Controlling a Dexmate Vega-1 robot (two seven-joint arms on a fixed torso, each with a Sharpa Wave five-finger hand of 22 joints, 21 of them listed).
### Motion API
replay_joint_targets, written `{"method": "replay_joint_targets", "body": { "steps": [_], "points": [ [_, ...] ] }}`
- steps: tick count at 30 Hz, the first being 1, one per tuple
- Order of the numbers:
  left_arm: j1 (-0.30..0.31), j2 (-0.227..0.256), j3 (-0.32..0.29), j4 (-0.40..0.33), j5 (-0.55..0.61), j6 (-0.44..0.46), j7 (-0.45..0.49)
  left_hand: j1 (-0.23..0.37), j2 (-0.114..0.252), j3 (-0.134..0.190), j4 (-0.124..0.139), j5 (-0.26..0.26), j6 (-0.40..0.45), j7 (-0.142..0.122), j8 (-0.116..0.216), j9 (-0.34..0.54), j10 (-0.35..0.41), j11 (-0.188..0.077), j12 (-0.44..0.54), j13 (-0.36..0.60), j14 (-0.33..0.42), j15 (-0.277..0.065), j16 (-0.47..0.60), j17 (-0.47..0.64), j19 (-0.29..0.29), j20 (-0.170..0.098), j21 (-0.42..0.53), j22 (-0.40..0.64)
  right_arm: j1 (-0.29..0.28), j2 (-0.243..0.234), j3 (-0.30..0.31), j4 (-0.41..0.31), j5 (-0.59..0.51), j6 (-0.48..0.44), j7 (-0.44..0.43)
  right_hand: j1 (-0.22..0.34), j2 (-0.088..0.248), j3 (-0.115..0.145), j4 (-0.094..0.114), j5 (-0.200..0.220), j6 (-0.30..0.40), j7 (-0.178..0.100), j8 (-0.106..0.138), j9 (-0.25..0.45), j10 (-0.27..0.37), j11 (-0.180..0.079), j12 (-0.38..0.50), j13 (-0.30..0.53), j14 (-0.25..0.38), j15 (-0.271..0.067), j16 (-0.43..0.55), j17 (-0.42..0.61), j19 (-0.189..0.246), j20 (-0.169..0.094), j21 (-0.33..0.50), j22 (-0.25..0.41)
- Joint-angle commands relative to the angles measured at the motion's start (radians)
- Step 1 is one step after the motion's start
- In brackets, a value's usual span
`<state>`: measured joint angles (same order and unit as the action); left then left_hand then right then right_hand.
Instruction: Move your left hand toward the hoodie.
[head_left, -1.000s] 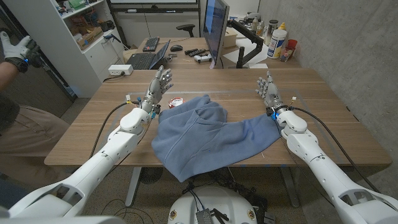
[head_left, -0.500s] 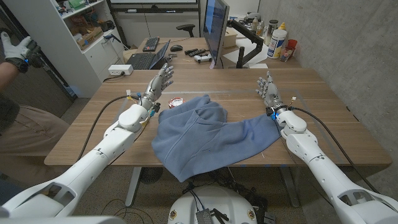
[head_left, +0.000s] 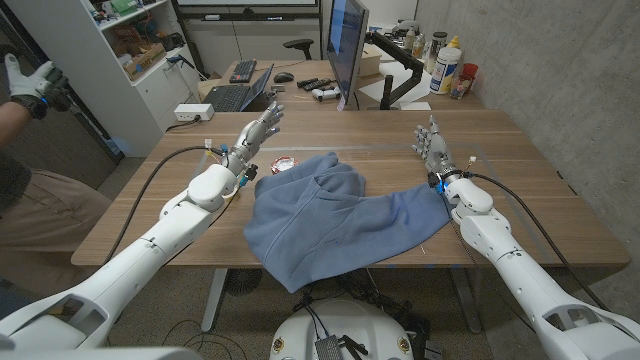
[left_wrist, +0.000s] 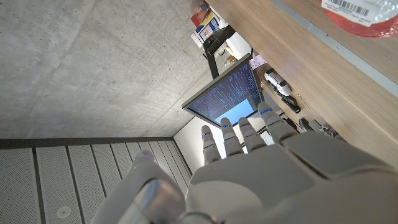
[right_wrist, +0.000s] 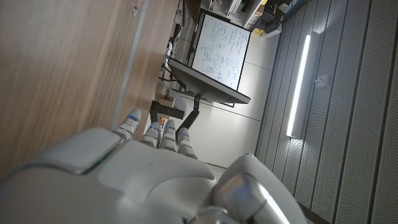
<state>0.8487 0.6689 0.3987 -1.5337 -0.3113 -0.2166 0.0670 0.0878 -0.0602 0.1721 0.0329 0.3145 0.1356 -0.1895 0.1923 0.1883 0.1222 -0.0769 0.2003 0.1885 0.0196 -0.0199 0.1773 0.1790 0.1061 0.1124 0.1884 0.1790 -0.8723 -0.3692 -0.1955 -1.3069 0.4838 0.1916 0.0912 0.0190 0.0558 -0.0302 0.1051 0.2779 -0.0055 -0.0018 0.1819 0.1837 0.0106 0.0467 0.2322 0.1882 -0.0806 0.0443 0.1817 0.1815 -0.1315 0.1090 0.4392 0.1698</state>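
There's a little red-and-white round container (head_left: 283, 164) sitting around 11 o'clock on the wooden table (head_left: 520, 180), monitor (head_left: 347, 45) and laptop (head_left: 240, 93) further back.

Left hand (head_left: 257, 131) raised, empty; right hand (head_left: 432, 146) empty.

A wooden table (head_left: 520, 215) carries a crumpled blue hoodie (head_left: 330, 220) and a small red-and-white item (head_left: 282, 164).

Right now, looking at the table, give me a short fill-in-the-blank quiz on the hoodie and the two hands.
1. The hoodie lying on the table is ____ in colour.
2. The left hand holds ____.
3. The small red-and-white object lies nearer the ____ hand than the right hand.

Missing words: blue; nothing; left
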Motion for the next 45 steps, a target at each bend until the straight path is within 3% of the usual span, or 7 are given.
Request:
{"method": "replay_joint_targets", "body": {
  "steps": [1, 7, 26, 30, 31, 35, 45],
  "points": [
    [0.009, 0.035, 0.006, -0.064, 0.095, 0.033, 0.023, 0.009, 0.002, 0.003, -0.004, 0.003, -0.004, -0.005, 0.001, 0.002, -0.002, -0.003, -0.002, 0.005, -0.007, -0.005, 0.0, 0.004, -0.012, 0.002, -0.002, 0.004, -0.01, -0.002, 0.005, 0.0, -0.003, -0.009, -0.01, 0.007, 0.008, -0.004, 0.002, 0.006, 0.003, -0.006, 0.009, 0.004, -0.001, 0.007, 0.001, 0.005, -0.006, 0.002, 0.007, 0.003, 0.006, -0.002, -0.004, 0.005],
    [0.007, 0.065, 0.022, -0.119, 0.222, 0.1, 0.073, 0.01, 0.002, 0.003, -0.005, 0.002, -0.005, -0.007, 0.001, 0.002, -0.001, -0.006, -0.001, 0.005, -0.014, -0.008, -0.001, 0.004, -0.021, 0.001, -0.004, 0.004, -0.01, -0.001, 0.004, 0.002, -0.008, -0.004, -0.01, 0.007, 0.009, -0.004, 0.002, 0.006, 0.003, -0.005, 0.01, 0.004, 0.0, 0.007, 0.001, 0.005, -0.006, 0.002, 0.007, 0.003, 0.007, -0.002, -0.006, 0.005],
    [0.01, 0.086, 0.03, -0.191, 0.385, 0.173, 0.103, 0.014, 0.003, 0.003, -0.01, 0.002, -0.002, -0.009, 0.004, 0.002, 0.0, -0.007, 0.001, 0.005, -0.03, -0.009, 0.001, 0.004, -0.033, 0.004, -0.003, 0.004, -0.02, -0.01, 0.0, -0.037, -0.023, -0.004, -0.032, 0.008, 0.01, -0.006, 0.002, 0.006, 0.004, -0.004, 0.01, 0.004, -0.001, 0.009, 0.0, 0.005, -0.01, 0.004, 0.007, 0.003, 0.013, -0.007, -0.013, 0.005],
    [0.014, 0.09, 0.031, -0.201, 0.405, 0.186, 0.099, 0.017, 0.001, 0.001, -0.014, 0.001, -0.004, -0.006, 0.003, 0.002, -0.022, -0.017, -0.006, 0.004, -0.054, -0.024, -0.002, 0.003, -0.053, -0.009, -0.006, 0.003, -0.024, -0.013, -0.004, -0.047, -0.03, -0.005, -0.041, 0.009, 0.01, -0.009, 0.002, 0.006, 0.023, 0.002, 0.017, 0.004, 0.011, 0.03, 0.003, 0.004, -0.003, 0.019, 0.009, 0.001, 0.03, -0.02, -0.017, 0.005],
    [0.015, 0.091, 0.031, -0.205, 0.414, 0.191, 0.101, 0.018, 0.0, 0.0, -0.016, 0.001, -0.004, -0.005, 0.004, 0.001, -0.028, -0.031, -0.007, 0.004, -0.063, -0.03, -0.001, 0.003, -0.063, -0.02, -0.007, 0.002, -0.025, -0.013, -0.004, -0.049, -0.03, -0.004, -0.041, 0.01, 0.01, -0.009, 0.002, 0.006, 0.023, 0.003, 0.017, 0.004, 0.01, 0.029, 0.003, 0.004, -0.004, 0.019, 0.008, 0.001, 0.029, -0.02, -0.017, 0.004],
    [0.02, 0.107, 0.032, -0.242, 0.448, 0.235, 0.094, 0.019, -0.002, -0.002, -0.019, 0.0, -0.018, -0.001, -0.002, 0.001, -0.052, -0.027, -0.014, 0.004, -0.074, -0.03, 0.0, 0.002, -0.072, -0.03, -0.006, 0.001, -0.028, -0.016, -0.006, -0.054, -0.03, 0.0, -0.04, 0.01, 0.01, -0.009, 0.002, 0.006, 0.022, 0.003, 0.016, 0.004, 0.01, 0.029, 0.002, 0.003, -0.005, 0.02, 0.007, 0.001, 0.025, -0.02, -0.021, 0.004],
    [0.025, 0.117, 0.035, -0.281, 0.5, 0.264, 0.082, 0.017, -0.006, -0.006, -0.022, -0.001, -0.036, -0.005, -0.006, 0.0, -0.07, -0.023, -0.015, 0.003, -0.094, -0.023, -0.001, 0.002, -0.087, -0.017, -0.006, 0.0, -0.03, -0.024, -0.01, -0.068, -0.037, 0.015, -0.042, 0.012, 0.011, -0.011, 0.001, 0.007, 0.02, -0.003, 0.014, 0.003, 0.008, 0.01, -0.001, 0.002, -0.011, 0.02, 0.005, 0.0, 0.024, -0.014, -0.031, 0.004]
  ]
}}
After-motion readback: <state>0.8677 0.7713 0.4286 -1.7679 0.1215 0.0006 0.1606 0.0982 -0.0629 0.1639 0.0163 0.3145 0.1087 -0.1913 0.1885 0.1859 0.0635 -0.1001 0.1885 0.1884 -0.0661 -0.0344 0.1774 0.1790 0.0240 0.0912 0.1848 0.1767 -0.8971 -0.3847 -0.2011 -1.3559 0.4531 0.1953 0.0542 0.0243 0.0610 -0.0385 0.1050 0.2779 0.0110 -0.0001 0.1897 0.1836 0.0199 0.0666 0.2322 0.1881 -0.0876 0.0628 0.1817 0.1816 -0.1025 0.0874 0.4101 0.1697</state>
